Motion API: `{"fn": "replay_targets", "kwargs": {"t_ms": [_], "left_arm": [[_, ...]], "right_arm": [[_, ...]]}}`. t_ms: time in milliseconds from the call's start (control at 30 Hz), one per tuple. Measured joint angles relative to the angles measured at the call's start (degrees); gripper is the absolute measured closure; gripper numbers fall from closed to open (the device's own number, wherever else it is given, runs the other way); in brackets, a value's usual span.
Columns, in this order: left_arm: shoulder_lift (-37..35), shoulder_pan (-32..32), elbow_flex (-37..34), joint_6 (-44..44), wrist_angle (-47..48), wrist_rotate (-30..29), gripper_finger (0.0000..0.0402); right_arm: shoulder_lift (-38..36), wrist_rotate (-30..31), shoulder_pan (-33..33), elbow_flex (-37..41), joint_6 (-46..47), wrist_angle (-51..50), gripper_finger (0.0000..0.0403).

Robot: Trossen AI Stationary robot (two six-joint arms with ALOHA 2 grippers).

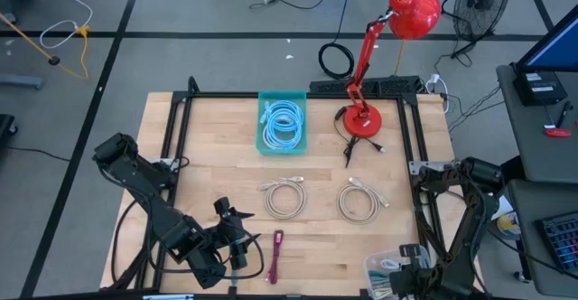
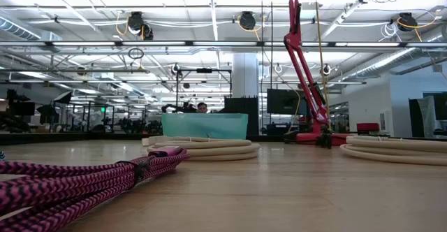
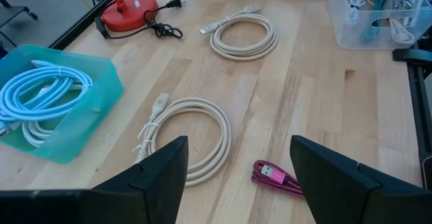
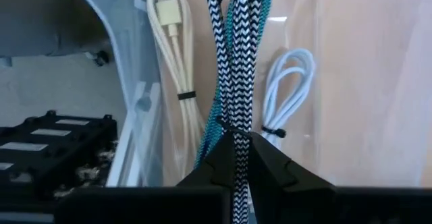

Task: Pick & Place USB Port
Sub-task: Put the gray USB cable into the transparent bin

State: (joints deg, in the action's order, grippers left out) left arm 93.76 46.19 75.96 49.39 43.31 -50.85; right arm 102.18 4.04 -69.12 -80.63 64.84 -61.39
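Note:
A pink braided USB cable (image 1: 275, 256) lies bundled on the table near its near edge, also seen in the left wrist view (image 3: 273, 177) and the low view (image 2: 84, 183). My left gripper (image 1: 237, 223) (image 3: 236, 180) hovers open just left of it, touching nothing. My right gripper (image 4: 233, 153) (image 1: 402, 282) is down in a clear bin (image 1: 377, 266) at the near right corner, shut on a black-and-white braided cable (image 4: 233, 62). A beige cable (image 4: 172, 48) and a white cable (image 4: 290, 96) lie beside it in the bin. My right gripper pinches the black-and-white braided cable's strands (image 4: 233, 133) between its two fingertips (image 4: 266, 160), with a teal-patterned strand (image 4: 214, 126) alongside. The strands run straight on from the fingertips over the bin's floor. Whether the cable is lifted I cannot tell.
Two beige coiled cables (image 1: 284, 198) (image 1: 361, 201) lie mid-table. A teal bin (image 1: 283, 124) of light blue cables stands at the far side, with a red desk lamp (image 1: 363, 119) and its black cord to its right. Bare wood surrounds the pink cable.

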Motion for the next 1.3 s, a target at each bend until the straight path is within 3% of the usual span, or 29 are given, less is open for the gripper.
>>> {"fn": "replay_targets", "kwargs": {"t_ms": [267, 500, 833, 933, 1300], "left_arm": [[0.0, 0.0, 0.0, 0.0, 0.0, 0.0, 0.0140], [0.0, 0.0, 0.0, 0.0, 0.0, 0.0, 0.0140], [0.0, 0.0, 0.0, -0.1, -0.1, 0.0, 0.0140], [0.0, 0.0, 0.0, -0.1, -0.1, 0.0, 0.0140], [0.0, 0.0, 0.0, 0.0, -0.1, 0.0, 0.0140]], "right_arm": [[0.1, 0.1, 0.0, 6.6, 0.4, 8.1, 0.0390], [0.1, -4.3, 0.1, 12.0, 3.3, 12.1, 0.0390], [0.1, -5.6, 0.1, 12.9, 3.8, 15.7, 0.0390], [0.1, -4.8, 0.1, 12.9, 7.7, 16.6, 0.0387], [0.1, -2.8, 0.5, 12.9, 15.7, 17.2, 0.0293]]}}
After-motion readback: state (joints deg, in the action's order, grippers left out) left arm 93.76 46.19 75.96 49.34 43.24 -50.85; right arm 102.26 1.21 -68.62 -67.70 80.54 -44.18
